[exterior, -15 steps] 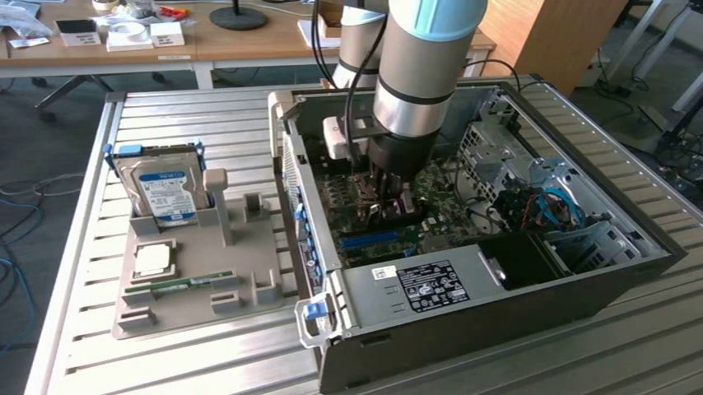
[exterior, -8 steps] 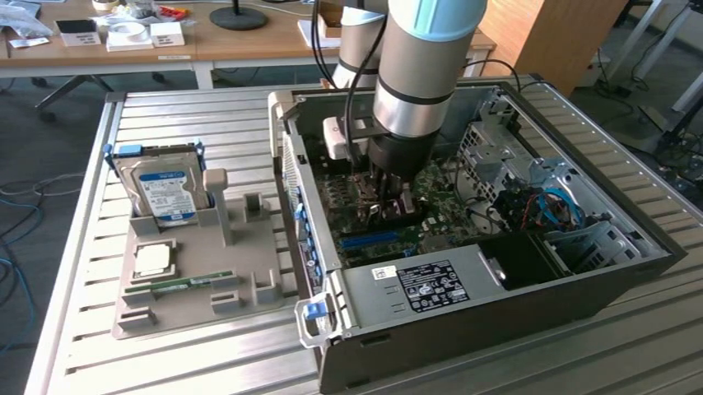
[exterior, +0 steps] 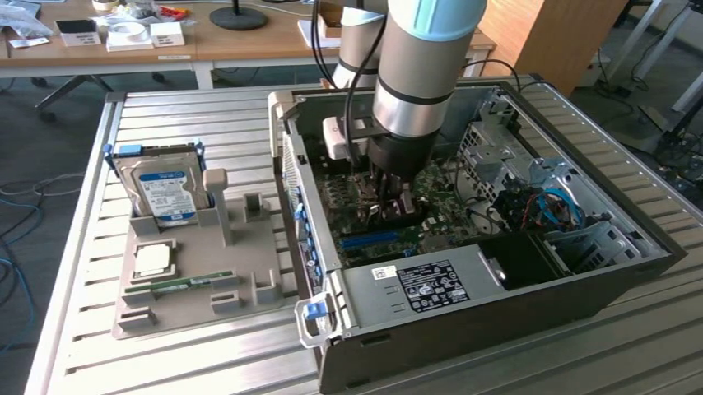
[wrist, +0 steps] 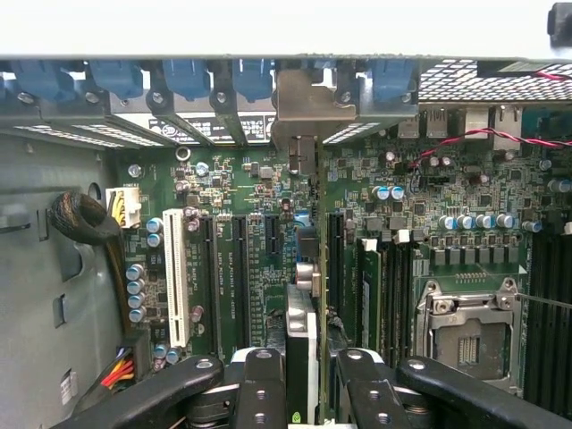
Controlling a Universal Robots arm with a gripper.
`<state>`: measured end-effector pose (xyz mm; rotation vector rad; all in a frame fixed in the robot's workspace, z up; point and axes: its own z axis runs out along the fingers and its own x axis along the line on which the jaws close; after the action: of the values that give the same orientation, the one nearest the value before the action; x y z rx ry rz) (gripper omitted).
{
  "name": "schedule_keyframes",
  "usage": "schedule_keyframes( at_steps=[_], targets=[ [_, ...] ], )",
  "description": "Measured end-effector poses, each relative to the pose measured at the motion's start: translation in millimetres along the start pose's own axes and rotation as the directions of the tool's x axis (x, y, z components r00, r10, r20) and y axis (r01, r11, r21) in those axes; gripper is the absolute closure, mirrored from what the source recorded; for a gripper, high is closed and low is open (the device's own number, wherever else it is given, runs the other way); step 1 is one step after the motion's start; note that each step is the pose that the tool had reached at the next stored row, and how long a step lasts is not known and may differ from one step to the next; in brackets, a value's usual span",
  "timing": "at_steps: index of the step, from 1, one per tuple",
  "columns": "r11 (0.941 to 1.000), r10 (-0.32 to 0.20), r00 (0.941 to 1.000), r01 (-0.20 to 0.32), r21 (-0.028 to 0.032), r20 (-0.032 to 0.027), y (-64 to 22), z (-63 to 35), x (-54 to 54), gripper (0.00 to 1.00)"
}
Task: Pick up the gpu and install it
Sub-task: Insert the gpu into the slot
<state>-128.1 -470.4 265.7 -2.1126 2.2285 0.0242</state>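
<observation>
A slatted, silvery metal table [exterior: 187, 115] carries everything. Toward the exterior view's left, a flat grey parts holder [exterior: 181, 319] lies directly on the slats. Just beside it, toward the exterior view's right, an open dark computer case [exterior: 495, 329] rests on its side, interior facing up, covering much of the tabletop.

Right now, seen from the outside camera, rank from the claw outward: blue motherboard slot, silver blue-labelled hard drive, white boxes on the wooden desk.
From the gripper, shut on the thin gpu card:
1. Blue slot, just beside it inside the case.
2. Silver hard drive, upright in the grey holder, exterior view's left.
3. White boxes, far desk behind.
</observation>
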Motion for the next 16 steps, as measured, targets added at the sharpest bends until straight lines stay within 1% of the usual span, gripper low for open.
schedule_keyframes(
  at_steps=[16],
  targets=[
    [1.0000,0.007,1.0000,-0.007,0.0007,0.0003,1.8,5.6,-0.2,0.73]
  ],
)
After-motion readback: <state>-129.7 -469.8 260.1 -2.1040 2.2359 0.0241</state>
